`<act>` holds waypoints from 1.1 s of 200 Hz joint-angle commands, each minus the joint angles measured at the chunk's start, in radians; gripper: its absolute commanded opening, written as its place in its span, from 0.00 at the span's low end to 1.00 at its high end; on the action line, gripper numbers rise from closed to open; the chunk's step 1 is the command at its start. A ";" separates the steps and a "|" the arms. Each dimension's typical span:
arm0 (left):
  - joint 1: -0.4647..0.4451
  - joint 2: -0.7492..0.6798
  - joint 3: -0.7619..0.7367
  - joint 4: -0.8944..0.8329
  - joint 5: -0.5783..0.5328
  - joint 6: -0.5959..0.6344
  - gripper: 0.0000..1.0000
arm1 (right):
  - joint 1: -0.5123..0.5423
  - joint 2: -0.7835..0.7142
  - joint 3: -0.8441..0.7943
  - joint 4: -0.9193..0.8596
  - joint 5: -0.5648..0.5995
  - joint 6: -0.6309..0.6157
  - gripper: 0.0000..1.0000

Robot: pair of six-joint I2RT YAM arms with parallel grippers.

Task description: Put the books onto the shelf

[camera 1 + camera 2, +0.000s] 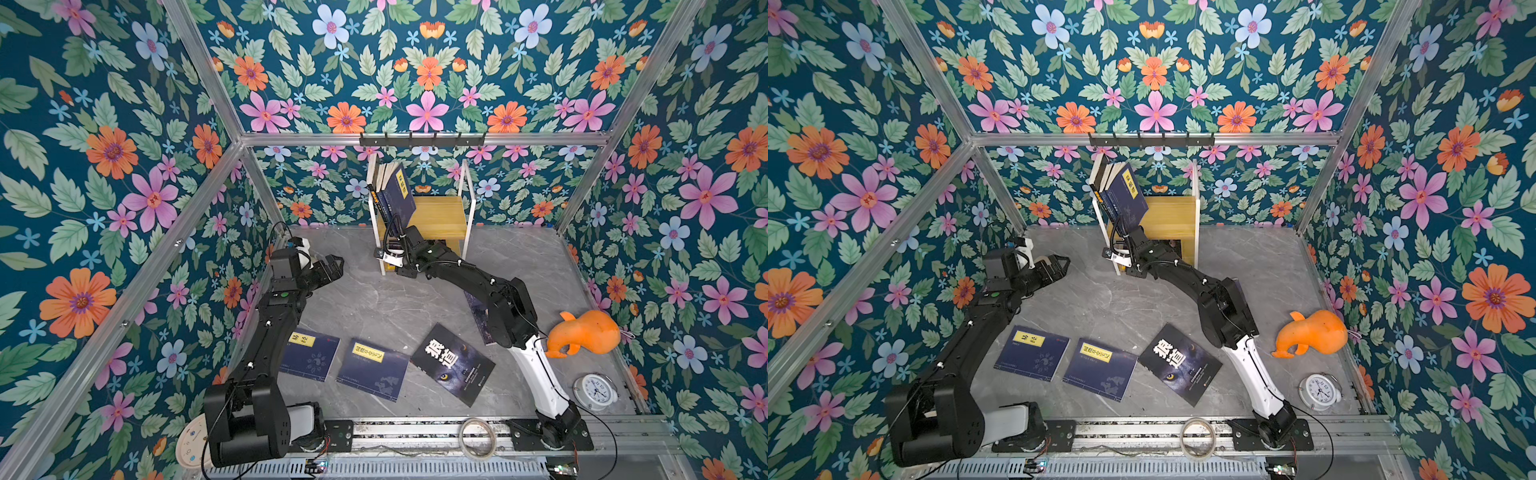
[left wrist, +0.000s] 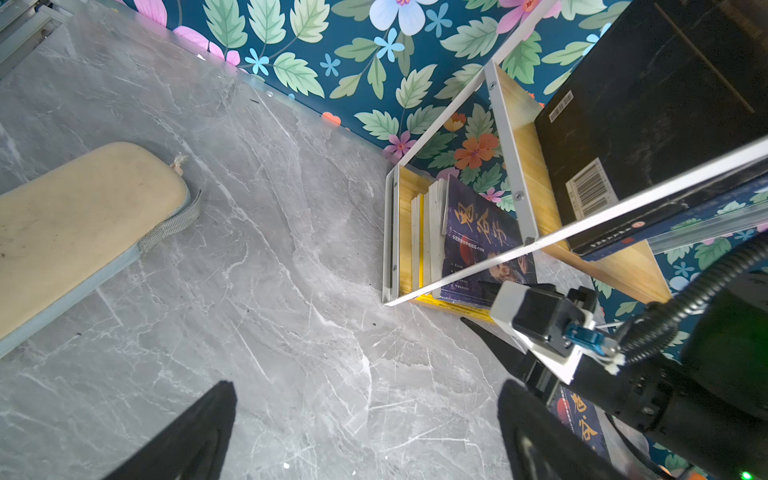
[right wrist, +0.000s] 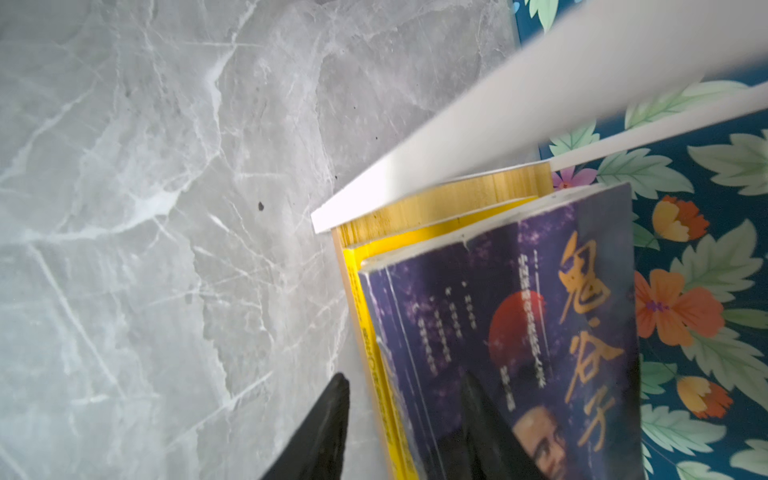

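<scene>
The right gripper [image 3: 403, 376] reaches into the lower tier of the small white-framed rack with yellowish wooden boards [image 1: 440, 216], which stands against the back wall; its jaws stand apart, one finger out over the grey marble counter [image 1: 374, 299], with a strip of counter showing between it and the bright yellow paperback [image 3: 368, 324], the other lying across the cover of the purple paperback with orange calligraphy [image 3: 540, 332]; nothing looks clamped. Both books stand in that tier, the purple one leaning on the yellow; so the step in hand seems to be letting go and backing out. To do it well, the jaws should spread until the inner finger is off the cover too; a rubbing pad would likely drag the thin book out. The retreat wants to run straight back along the spines and low, under the white frame bar [image 3: 540, 104] just above; a knock there could tip the navy paperbacks [image 1: 397, 191] leaning on the upper board. The left gripper [image 2: 357, 436] hovers over bare counter near the rack, jaws wide apart and empty; it is out of the way. A navy book with a yellow label [image 1: 309, 353], a second navy book [image 1: 374, 368] and a dark wolf-eyed book [image 1: 453, 363] lie flat at the counter's front, not yet shelved.
</scene>
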 commanded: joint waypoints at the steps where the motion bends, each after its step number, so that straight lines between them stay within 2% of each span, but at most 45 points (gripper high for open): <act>1: 0.001 -0.004 0.002 0.007 -0.004 0.015 1.00 | 0.002 0.017 0.018 0.033 0.037 0.029 0.44; 77: 0.002 -0.006 0.002 0.006 -0.005 0.019 1.00 | 0.002 0.031 0.018 0.092 0.100 0.038 0.34; 172: 0.001 -0.003 0.001 0.007 -0.005 0.017 1.00 | 0.002 0.047 0.042 0.092 0.110 0.033 0.28; 220: 0.002 -0.006 0.001 0.007 -0.005 0.020 1.00 | 0.003 0.020 0.026 0.075 0.097 0.049 0.29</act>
